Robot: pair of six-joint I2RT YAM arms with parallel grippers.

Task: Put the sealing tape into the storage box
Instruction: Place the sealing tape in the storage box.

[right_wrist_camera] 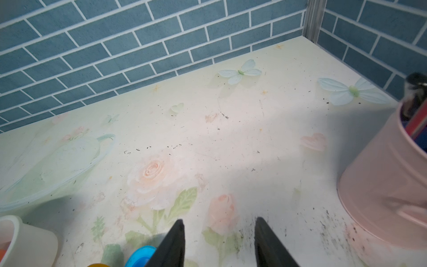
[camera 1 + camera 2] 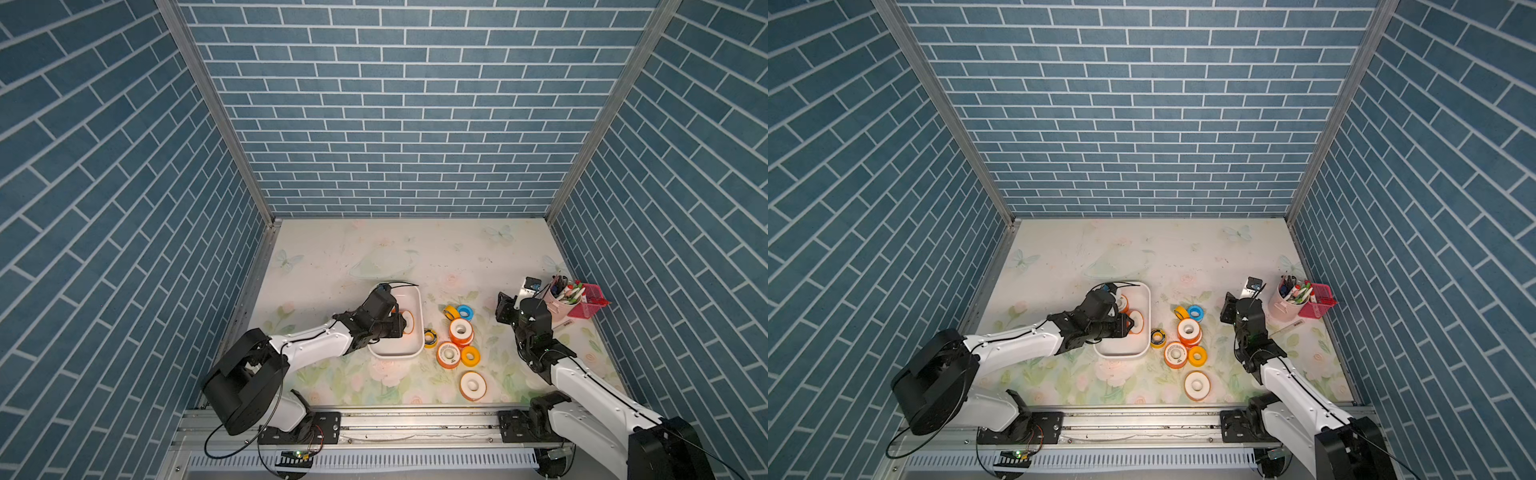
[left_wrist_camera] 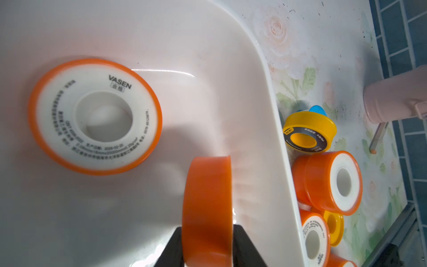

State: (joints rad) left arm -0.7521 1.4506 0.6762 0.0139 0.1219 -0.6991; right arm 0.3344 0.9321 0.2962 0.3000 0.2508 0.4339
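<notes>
Reaching into the storage box point(image 2: 397, 347), the left hand point(image 3: 208, 228) has an orange sealing tape roll point(image 3: 208, 196) standing on edge between its fingers. They pinch it. A second orange roll point(image 3: 94, 115) lies flat in the box. The other rolls point(image 2: 460, 330) sit on the desk point(image 2: 374, 257) just beside the box. The right hand point(image 1: 219, 222) hovers spread and empty near the pink pen cup point(image 1: 381, 185) by the desk's right edge.

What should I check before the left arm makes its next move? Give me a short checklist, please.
1. The orange roll is inside the storage box: ok.
2. The left hand is free of it: not ok, both fingers touch it.
3. The flat roll lies apart from it: ok.
4. The right hand is open, empty: ok.
5. All tape stored: not ok, loose rolls lie on the table.
</notes>
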